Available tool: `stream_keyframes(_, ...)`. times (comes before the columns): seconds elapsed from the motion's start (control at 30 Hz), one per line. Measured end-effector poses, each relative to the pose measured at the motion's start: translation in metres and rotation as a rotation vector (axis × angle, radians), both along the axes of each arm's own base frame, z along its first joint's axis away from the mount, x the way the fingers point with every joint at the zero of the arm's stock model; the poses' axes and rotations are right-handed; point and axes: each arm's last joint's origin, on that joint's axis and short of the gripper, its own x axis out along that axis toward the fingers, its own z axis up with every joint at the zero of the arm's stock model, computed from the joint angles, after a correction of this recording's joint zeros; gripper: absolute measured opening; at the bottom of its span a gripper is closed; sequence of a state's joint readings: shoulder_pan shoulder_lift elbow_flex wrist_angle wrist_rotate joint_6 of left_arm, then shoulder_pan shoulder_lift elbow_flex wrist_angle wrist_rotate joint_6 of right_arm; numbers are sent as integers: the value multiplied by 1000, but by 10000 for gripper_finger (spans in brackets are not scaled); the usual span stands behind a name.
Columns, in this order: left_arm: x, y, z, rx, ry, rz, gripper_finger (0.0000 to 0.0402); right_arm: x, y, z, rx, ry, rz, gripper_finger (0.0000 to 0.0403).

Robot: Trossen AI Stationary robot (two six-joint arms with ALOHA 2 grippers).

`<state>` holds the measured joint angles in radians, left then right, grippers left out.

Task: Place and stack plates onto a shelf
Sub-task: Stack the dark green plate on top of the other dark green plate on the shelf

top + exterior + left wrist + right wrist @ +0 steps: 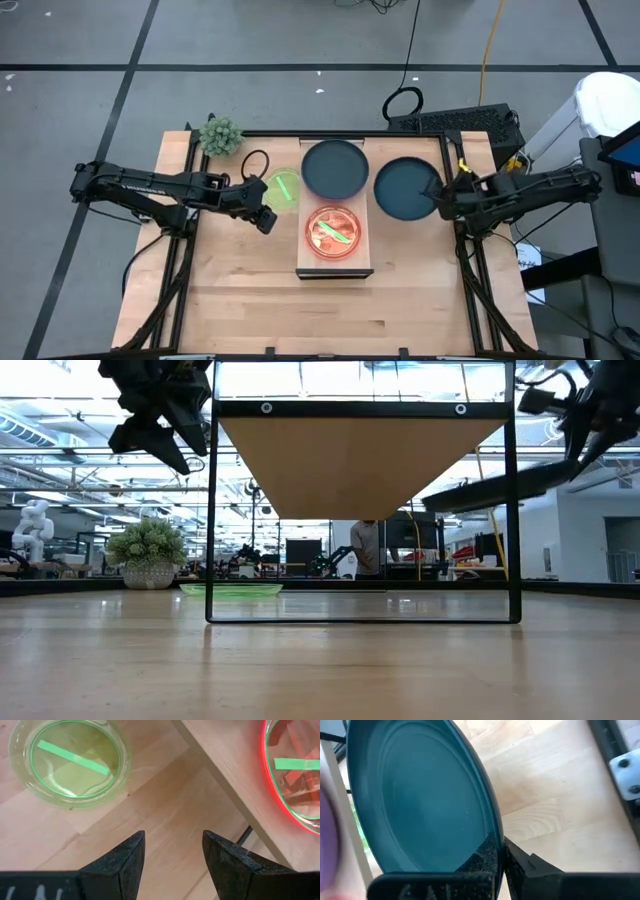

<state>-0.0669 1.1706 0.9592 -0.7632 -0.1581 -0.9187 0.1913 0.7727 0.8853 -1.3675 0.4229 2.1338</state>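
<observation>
A: Why is your right gripper (pixel 440 197) clamped on the teal plate (pixel 405 188)?

B: You hold it by its rim, lifted off the tabletop beside the shelf (pixel 335 262), probably ready to stack. It's smooth, dark and round.

A: And your left gripper (pixel 266 219)?

B: Fingers apart, empty, near the green plate (pixel 283 188) by the tabletop's far edge.

No legible text, label, brand, number or sign appears on anything in any of the four views.
</observation>
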Motion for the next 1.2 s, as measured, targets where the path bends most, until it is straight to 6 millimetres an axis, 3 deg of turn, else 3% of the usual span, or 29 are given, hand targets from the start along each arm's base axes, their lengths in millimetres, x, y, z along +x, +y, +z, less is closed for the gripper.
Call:
stream_keyframes(0.6, -2, 0, -1, 5, 22, -7, 202, -5, -5, 56, -139, -159, -38, 0)
stream_keyframes(1.2, -2, 0, -1, -4, 20, -1, 202, 38, -11, 85, -216, -285, -22, 0)
